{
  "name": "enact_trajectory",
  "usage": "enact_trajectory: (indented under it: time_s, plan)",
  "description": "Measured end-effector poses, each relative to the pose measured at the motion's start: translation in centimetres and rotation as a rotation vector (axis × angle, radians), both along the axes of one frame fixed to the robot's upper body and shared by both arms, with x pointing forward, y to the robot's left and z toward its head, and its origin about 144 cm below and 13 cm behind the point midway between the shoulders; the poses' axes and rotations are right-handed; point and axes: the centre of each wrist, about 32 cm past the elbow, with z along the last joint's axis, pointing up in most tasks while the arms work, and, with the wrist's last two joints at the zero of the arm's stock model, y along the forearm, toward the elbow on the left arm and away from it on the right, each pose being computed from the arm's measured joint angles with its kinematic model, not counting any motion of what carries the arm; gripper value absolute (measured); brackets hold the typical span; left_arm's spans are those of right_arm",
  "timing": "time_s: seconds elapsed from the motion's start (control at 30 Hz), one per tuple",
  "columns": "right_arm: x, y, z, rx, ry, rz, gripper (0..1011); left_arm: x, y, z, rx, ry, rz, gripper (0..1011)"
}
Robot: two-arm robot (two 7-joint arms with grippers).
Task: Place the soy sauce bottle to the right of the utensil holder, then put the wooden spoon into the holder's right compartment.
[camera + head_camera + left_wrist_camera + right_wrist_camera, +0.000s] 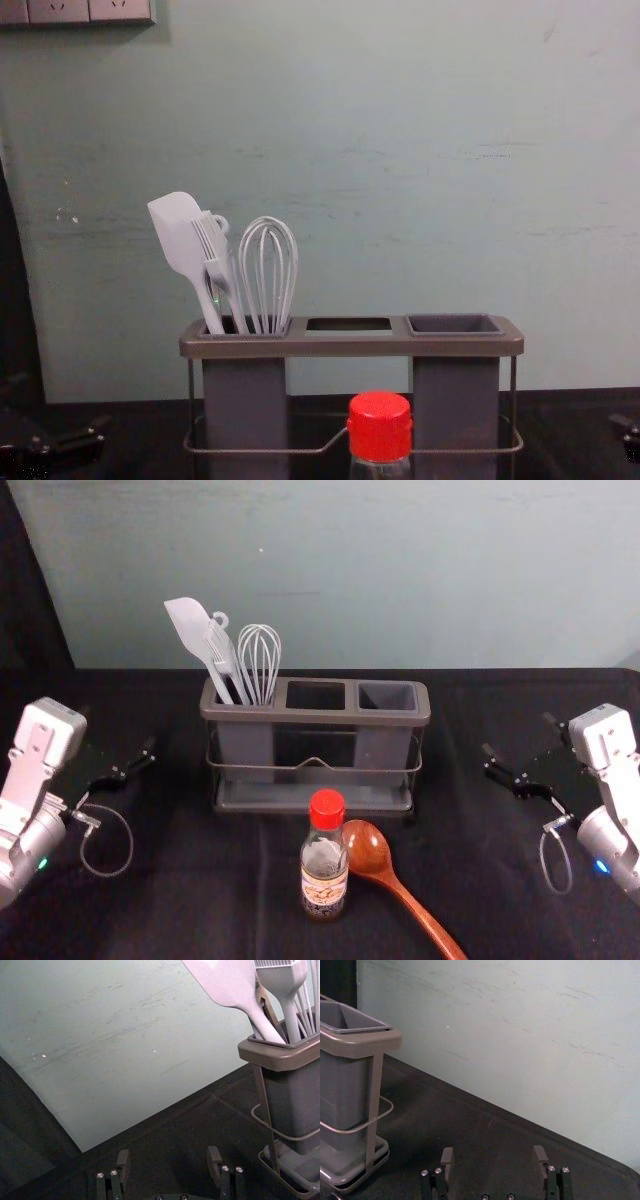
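Black cloth [190, 910] below, pale wall [420, 570] behind. Soy sauce bottle [324, 860] upright, lower centre of head view, before utensil holder [320, 717]; wooden spoon [367, 850] just beside it. Left gripper [168, 1154], left edge, and right gripper [493, 1152], right edge: fingers well apart, both empty. Step judged: bottle placement, not begun. Next: right gripper probably reaches in, grasps bottle. Label [324, 888]: lettering illegible to me.

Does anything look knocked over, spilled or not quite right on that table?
One oddity: the utensil holder has cups under its left and right openings, but none under the middle, where the wall shows through. That may be deliberate. The soy sauce bottle stands upright and capped, with no visible spill.
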Motion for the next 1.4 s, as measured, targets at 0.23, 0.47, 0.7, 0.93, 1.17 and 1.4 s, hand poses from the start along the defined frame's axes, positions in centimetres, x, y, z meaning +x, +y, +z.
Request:
enact_trajectory:
  time_s: [0.23, 0.47, 0.7, 0.93, 1.17, 1.4]
  plan:
    - [0.0, 0.0, 0.0, 0.000, 0.000, 0.000, 1003, 0.0, 0.0, 0.0, 0.000, 0.000, 0.000, 1012]
    - [0.0, 0.0, 0.0, 0.000, 0.000, 0.000, 1002, 0.0, 0.0, 0.0, 0.000, 0.000, 0.000, 1011]
    - [0.0, -0.1, 0.1, 0.001, -0.006, 0.002, 1002, 0.0, 0.0, 0.0, 0.000, 0.000, 0.000, 1011]
    - [-0.6, -0.7, 0.9, -0.004, -0.048, 0.010, 1002, 0.0, 0.0, 0.0, 0.000, 0.000, 0.000, 1011]
    - [-2.8, -1.7, 1.5, 0.020, -0.081, 0.035, 1002, 0.0, 0.0, 0.0, 0.000, 0.000, 0.000, 1012]
    - [-6.5, -2.8, 1.8, 0.070, -0.083, 0.186, 1003, 0.0, 0.0, 0.0, 0.000, 0.000, 0.000, 1011]
